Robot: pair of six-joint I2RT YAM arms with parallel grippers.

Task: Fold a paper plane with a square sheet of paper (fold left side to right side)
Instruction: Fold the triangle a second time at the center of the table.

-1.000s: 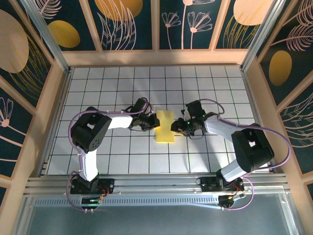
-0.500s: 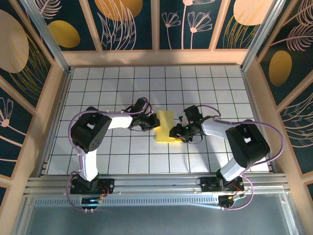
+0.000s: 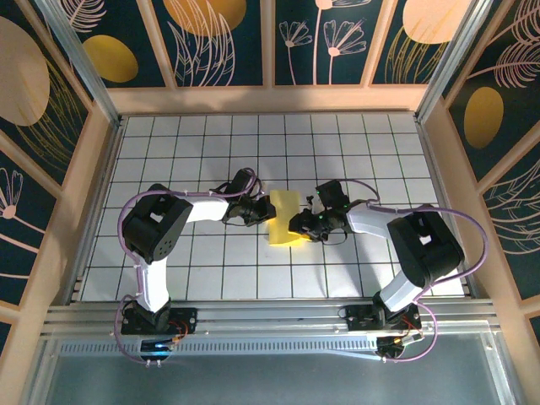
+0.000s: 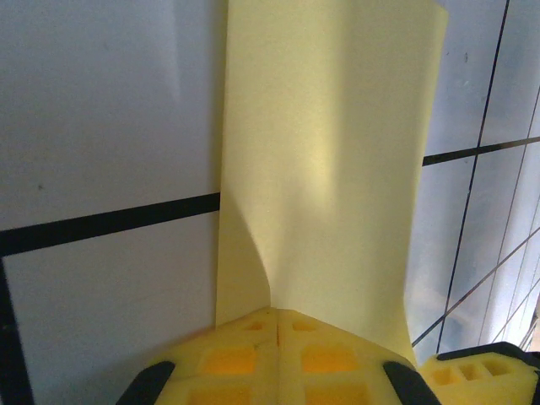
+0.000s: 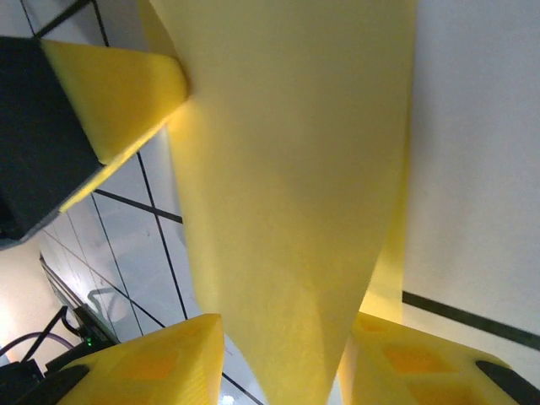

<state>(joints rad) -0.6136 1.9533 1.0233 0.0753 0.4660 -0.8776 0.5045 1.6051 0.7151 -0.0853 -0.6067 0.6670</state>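
Note:
The square sheet of paper (image 3: 283, 211) lies mid-table as a pale-yellow strip about one tile wide, doubled over. My left gripper (image 3: 260, 211) is at its left edge. In the left wrist view the left gripper (image 4: 278, 319) is shut on the paper (image 4: 329, 169), which rises in a curve from the closed pads. My right gripper (image 3: 297, 226) reaches over the strip's near right part. In the right wrist view the right gripper (image 5: 283, 329) is open, its yellow fingers (image 5: 160, 363) well apart, and a lifted layer of the paper (image 5: 287, 186) passes between them.
White gridded table (image 3: 211, 270) with black lines, fenced by wooden walls (image 3: 84, 186) on three sides. The left gripper's finger (image 5: 110, 93) shows at the top left of the right wrist view. A right finger (image 4: 472, 371) shows at the lower right of the left wrist view.
The right gripper has slid left, from beside the paper's right edge to over its near right part. The left gripper has stayed at the left edge.

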